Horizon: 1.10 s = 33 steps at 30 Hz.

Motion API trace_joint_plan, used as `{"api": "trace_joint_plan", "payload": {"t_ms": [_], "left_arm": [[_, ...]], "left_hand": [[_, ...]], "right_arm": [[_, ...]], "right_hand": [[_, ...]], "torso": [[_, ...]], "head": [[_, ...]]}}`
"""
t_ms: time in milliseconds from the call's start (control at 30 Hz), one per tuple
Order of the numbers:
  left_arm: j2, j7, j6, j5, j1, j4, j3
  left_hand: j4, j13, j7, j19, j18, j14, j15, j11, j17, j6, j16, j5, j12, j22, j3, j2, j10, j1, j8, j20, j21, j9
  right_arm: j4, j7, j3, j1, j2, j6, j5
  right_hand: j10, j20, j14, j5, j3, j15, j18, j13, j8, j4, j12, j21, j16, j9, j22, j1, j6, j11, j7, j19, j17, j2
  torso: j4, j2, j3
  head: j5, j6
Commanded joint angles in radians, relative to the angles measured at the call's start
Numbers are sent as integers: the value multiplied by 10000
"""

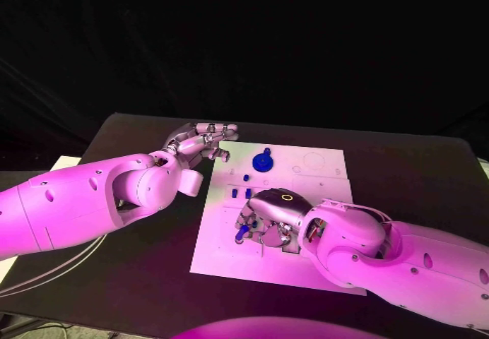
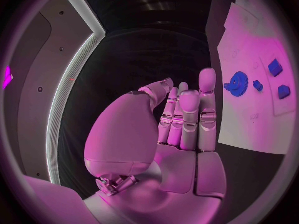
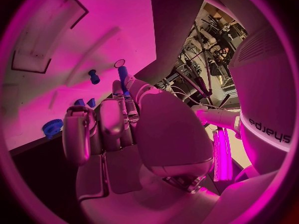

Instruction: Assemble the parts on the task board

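A blue peg (image 3: 122, 76) is pinched by the right hand (image 1: 267, 215) over the board (image 1: 306, 265). It should be kept upright and lowered straight into its hole. The left hand (image 1: 202, 143), fingers pressed together and holding nothing, rests at the board's far corner, near the gear (image 1: 263, 163).

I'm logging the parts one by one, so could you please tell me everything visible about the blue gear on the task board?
The blue gear is a round, toothed disc with a raised hub at its centre and looks like moulded plastic. It lies flat on the white task board, near the board's far edge. Neither hand touches it: the left robot hand holds nothing beside the board's far left corner, and the right robot hand works nearer the robot.
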State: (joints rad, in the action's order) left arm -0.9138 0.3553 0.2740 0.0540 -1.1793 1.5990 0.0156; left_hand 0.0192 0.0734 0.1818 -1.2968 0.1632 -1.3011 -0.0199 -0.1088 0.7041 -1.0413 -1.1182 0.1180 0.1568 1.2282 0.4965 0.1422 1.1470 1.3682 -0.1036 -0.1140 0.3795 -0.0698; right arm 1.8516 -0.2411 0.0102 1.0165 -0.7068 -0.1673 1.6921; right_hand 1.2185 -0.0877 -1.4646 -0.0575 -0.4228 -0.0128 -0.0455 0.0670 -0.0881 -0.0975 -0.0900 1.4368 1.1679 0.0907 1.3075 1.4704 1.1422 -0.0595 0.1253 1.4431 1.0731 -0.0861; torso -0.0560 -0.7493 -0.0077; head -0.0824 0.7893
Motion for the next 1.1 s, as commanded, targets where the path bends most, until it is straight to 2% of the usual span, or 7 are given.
{"api": "trace_joint_plan", "payload": {"t_ms": [33, 267, 533, 767, 1100], "left_arm": [[19, 32, -203, 31, 8, 6, -5], [12, 27, -211, 30, 11, 4, -4], [-1, 26, -217, 30, 12, 13, -4], [-18, 19, -211, 30, 12, 29, -3], [-34, 18, -211, 30, 12, 47, -3]], "left_hand": [[15, 12, -16, 49, 132, 68, 27, 41, -6, 12, 60, -69, 47, -13, -60, -121, -53, -4, -53, -9, -30, 2], [15, 12, -16, 49, 132, 68, 27, 41, -6, 12, 60, -69, 47, -13, -60, -121, -53, -4, -53, -9, -30, 2], [15, 12, -16, 49, 132, 68, 27, 41, -6, 12, 60, -69, 47, -13, -60, -121, -53, -4, -53, -9, -30, 2], [15, 12, -16, 49, 132, 68, 27, 41, -6, 12, 60, -69, 47, -13, -60, -121, -53, -4, -53, -9, -30, 2], [15, 12, -16, 49, 132, 68, 27, 41, -6, 12, 60, -69, 47, -13, -60, -121, -53, -4, -53, -9, -30, 2]], "right_arm": [[-28, 175, -7, -24, 41, 387, 72], [-118, 94, -19, -36, 86, 657, 156], [-357, -113, -40, -57, 203, 852, 534], [-440, -237, -55, -108, 363, 919, 721], [-454, -344, -102, -127, 523, 1088, 1029]], "right_hand": [[23, -20, -291, -39, -54, -29, -45, -2, 12, 21, 36, -9, 46, 17, 874, 9, 30, -57, 12, -17, 1, 7], [24, -21, -290, -42, -57, -28, -46, -1, 13, 24, 39, -11, 41, 18, 871, 7, 30, -58, 14, -19, -5, 7], [27, -25, -286, -45, -59, -22, -48, 0, 16, 21, 49, -16, 33, 19, 865, -16, 30, -66, 21, -25, -18, 9], [27, -29, -284, -46, -62, -16, -49, 0, 21, 15, 59, -19, 33, 20, 861, -39, 28, -71, 25, -28, -21, 14], [-5, -46, -268, -45, -31, 10, -58, -2, 67, 0, 121, -44, 4, 13, 832, -163, -25, -94, 41, -53, -68, -56]], "torso": [[-8, 6, 5], [1, 6, 13], [-1, 11, 2], [-3, 10, -4], [-5, 25, -6]], "head": [[-17, 32], [-52, 61], [-50, 61], [-23, -39], [-26, 3]]}}
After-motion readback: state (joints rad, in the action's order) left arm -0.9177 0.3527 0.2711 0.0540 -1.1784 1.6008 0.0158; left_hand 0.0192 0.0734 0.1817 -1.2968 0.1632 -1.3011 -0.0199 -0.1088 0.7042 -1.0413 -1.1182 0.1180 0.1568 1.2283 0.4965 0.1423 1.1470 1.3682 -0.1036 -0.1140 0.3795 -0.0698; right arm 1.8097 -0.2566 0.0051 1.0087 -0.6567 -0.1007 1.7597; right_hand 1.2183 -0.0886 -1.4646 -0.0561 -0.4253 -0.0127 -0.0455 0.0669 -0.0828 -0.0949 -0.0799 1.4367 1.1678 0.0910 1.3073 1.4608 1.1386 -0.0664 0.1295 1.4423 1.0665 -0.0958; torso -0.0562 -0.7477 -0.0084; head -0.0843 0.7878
